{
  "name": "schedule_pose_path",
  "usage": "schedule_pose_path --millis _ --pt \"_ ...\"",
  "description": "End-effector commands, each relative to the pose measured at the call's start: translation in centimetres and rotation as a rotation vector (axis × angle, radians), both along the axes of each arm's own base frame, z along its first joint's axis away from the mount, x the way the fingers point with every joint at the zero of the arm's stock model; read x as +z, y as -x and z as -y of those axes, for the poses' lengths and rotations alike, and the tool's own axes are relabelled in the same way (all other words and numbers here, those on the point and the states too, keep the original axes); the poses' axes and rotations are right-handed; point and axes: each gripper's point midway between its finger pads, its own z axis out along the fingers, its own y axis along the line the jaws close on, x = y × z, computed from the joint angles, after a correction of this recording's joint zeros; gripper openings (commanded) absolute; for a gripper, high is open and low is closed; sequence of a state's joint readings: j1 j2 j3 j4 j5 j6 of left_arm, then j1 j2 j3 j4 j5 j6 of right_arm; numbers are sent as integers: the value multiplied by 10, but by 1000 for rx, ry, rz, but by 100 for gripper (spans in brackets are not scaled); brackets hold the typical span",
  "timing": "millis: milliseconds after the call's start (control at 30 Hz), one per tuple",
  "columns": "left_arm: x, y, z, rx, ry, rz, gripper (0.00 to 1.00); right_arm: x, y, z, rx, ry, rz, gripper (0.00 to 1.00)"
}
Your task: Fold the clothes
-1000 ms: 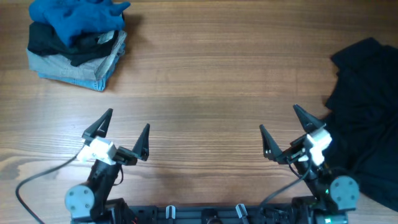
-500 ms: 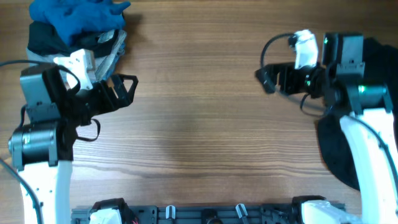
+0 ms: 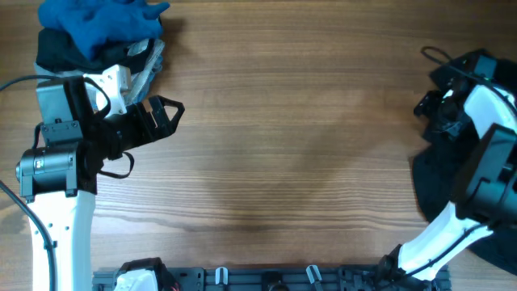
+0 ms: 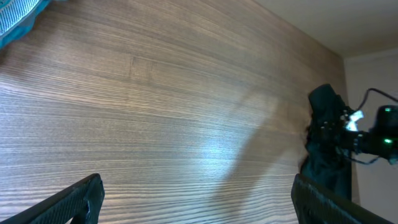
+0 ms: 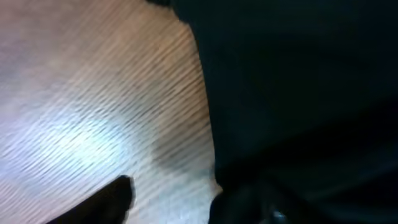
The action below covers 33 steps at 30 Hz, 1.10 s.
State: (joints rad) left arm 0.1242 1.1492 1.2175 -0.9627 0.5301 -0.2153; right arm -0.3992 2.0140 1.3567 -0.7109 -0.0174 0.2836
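Overhead: the black clothes [image 3: 432,194] lie heaped at the bench's [image 3: 283,162] right edge. The right gripper [image 3: 432,109] is over them, probably seeking a corner.
Left wrist: the left gripper [image 4: 197,180] hangs over bare wood with its jaws wide and empty.
Right wrist: blurred. The jaws are at the fabric's edge, but I cannot tell their width.

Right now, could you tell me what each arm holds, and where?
Left gripper: nothing. Right gripper sits at the black garment's edge; grip cannot be told.

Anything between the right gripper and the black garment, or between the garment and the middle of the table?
Nothing visible. The right gripper is at the black garment's left edge, and the table from there to its middle is bare wood. The clothes pile is far off left.
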Motion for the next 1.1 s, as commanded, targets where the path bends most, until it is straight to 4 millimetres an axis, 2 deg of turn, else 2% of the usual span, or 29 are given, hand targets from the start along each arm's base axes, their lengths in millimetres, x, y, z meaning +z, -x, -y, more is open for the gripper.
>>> schedule_pose_path --millis 0,33,67,100,167,233,267,300,333,367,433,467,500,533,567,600,633,700,733,767,833,900,933,967,1000,1033,1067 --pt "5 1 4 -18 14 0 95 -21 4 0 -6 3 -54 43" --pt "4 2 4 -17 15 -9 94 -25 5 -8 -2 -32 -56 27" --pt "3 4 4 -17 16 -17 91 -25 0 -25 29 -96 -36 6" --pt "2 4 4 -15 14 -21 87 -23 -9 -49 98 -181 2 4" --pt "0 4 0 -41 -40 -2 75 -11 -30 -114 305 -344 100 4" --pt "-1 3 -3 -47 -71 9 74 -2 -40 -182 470 -434 143 4" --pt "-4 3 -9 -22 -105 3 75 2 -40 -227 574 -468 156 4" --pt "-6 2 -15 -1 -131 -2 82 5 -38 -266 668 -489 165 4" --pt "-7 2 -19 14 -152 -6 84 9 -26 -328 819 -512 174 4" --pt "-9 2 -22 26 -168 -14 85 10 -9 -376 939 -521 172 4" --pt "-15 5 -35 69 -236 -38 90 15 47 -471 1196 -556 168 6" --pt "-16 6 -40 76 -268 -43 91 20 88 -515 1377 -602 178 14" --pt "-17 7 -48 100 -304 -47 94 23 137 -551 1592 -615 181 39" --pt "-17 7 -51 111 -319 -47 94 22 165 -564 1714 -574 171 51" --pt "-17 7 -51 100 -333 -41 96 18 173 -565 1761 -470 157 59" --pt "-17 7 -51 81 -349 -33 96 18 169 -558 1748 -305 157 63" --pt "-16 6 -51 78 -352 -28 96 28 164 -554 1733 -257 174 64" --pt "-13 1 -45 56 -320 -4 89 70 145 -533 1686 -243 237 65" --pt "-13 -1 -37 28 -289 4 82 93 134 -517 1651 -228 270 66" --pt "-14 -3 -27 -7 -260 7 70 121 121 -496 1616 -212 318 66" --pt "-27 -10 -4 -88 -243 -21 40 170 85 -440 1423 -118 415 67" --pt "-57 -22 38 -228 -244 -72 12 215 44 -355 992 -31 489 71" --pt "-74 -28 64 -305 -248 -95 4 230 34 -314 790 -37 508 70" --pt "-96 -34 90 -378 -254 -118 4 236 29 -279 637 -49 506 62" --pt "-110 -37 105 -417 -258 -132 4 237 28 -263 572 -51 498 58" --pt "-125 -41 119 -452 -262 -142 4 234 30 -241 489 -50 470 53" --pt "-154 -47 145 -513 -269 -156 4 224 35 -211 381 -50 406 45"
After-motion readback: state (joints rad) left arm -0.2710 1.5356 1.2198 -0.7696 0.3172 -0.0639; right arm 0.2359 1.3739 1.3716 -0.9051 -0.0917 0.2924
